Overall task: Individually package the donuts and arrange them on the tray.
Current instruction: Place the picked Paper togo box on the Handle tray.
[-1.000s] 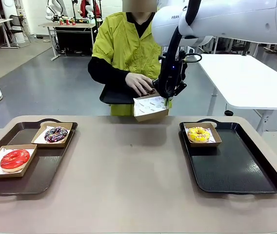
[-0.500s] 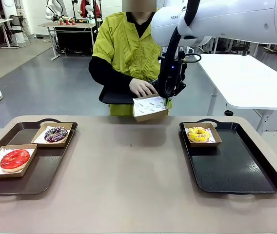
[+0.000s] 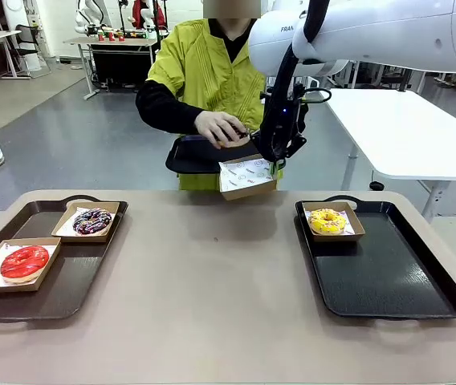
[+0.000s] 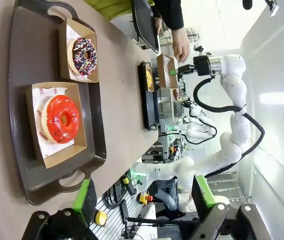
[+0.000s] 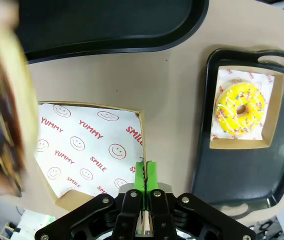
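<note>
Right pincer (image 5: 144,175) clamps cardboard tray (image 5: 89,150) rim, held aloft.

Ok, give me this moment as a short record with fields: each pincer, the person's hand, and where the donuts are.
right pincer: shut on the rim of the empty cardboard tray, held above the table's far edge
left pincer: open, holding nothing
person's hand: holds a donut above the held tray
yellow donut: boxed, on the right black tray
red donut and drizzled chocolate donut: boxed, on the left tray
</note>
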Controlling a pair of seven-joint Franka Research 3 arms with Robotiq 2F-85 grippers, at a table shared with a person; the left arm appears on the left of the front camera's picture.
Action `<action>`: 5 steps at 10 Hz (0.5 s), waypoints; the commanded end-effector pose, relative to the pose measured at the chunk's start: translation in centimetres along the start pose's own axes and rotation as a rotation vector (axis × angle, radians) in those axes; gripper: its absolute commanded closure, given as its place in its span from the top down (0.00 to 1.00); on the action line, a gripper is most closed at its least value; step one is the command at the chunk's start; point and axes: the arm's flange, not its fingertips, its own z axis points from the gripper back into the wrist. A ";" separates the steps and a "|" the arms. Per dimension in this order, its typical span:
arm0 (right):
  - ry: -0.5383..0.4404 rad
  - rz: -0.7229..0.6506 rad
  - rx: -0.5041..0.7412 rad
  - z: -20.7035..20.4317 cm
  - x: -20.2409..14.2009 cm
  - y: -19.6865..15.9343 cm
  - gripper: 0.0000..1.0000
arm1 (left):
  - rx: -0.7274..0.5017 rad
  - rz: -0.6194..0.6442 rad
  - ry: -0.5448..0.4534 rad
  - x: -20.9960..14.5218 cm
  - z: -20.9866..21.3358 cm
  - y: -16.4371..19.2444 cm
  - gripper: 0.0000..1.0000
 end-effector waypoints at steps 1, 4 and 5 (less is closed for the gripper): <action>0.000 -0.006 0.001 0.2 -0.2 -0.2 0.00 | 0.010 -0.006 -0.011 -0.1 0.0 -0.3 1.00; 0.000 -0.006 0.001 0.2 -0.2 -0.2 0.00 | 0.010 -0.006 -0.011 -0.1 0.0 -0.3 1.00; 0.000 -0.006 0.001 0.2 -0.2 -0.2 0.00 | 0.010 -0.006 -0.011 -0.1 0.0 -0.3 1.00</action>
